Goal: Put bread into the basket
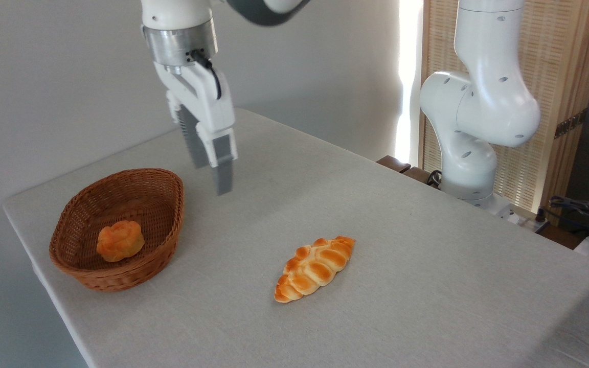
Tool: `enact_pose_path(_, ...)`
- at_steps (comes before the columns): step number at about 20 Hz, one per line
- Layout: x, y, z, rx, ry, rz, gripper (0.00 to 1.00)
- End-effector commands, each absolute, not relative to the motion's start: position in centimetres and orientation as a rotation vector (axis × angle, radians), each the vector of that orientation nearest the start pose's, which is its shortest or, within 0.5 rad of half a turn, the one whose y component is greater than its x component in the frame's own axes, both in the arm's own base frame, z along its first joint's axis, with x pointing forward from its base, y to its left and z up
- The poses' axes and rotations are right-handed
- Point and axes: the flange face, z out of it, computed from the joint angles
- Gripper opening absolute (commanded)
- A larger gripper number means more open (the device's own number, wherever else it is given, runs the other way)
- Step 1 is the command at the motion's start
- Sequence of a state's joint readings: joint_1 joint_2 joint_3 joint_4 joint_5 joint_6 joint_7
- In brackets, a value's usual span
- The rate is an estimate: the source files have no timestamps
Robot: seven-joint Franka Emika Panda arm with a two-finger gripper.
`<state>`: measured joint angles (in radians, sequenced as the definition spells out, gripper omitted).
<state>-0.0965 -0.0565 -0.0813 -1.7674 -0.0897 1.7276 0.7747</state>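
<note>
The bread (119, 241), a small round orange bun with a lumpy top, lies inside the oval brown wicker basket (159, 194) at the left of the table. My gripper (211, 176) hangs in the air above the table, up and to the right of the basket, clear of the bun. Its two grey fingers (224, 171) point down with a gap between them and hold nothing.
A longer braided golden loaf (315, 267) lies on the grey tablecloth (427, 266) near the middle front. The arm's white base (471, 138) stands off the table's far right edge, with cables (581, 209) beyond it. The basket sits close to the table's left edge.
</note>
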Motion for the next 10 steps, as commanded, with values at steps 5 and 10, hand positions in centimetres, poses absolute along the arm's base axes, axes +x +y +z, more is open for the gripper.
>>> enact_pose_path(5,54.9,-4.1,62.4,-2.786,1.323,-0.017,1.00)
enact_pose_path(10,55.2,-3.8,63.0,-2.806,1.292,-0.035,1.00)
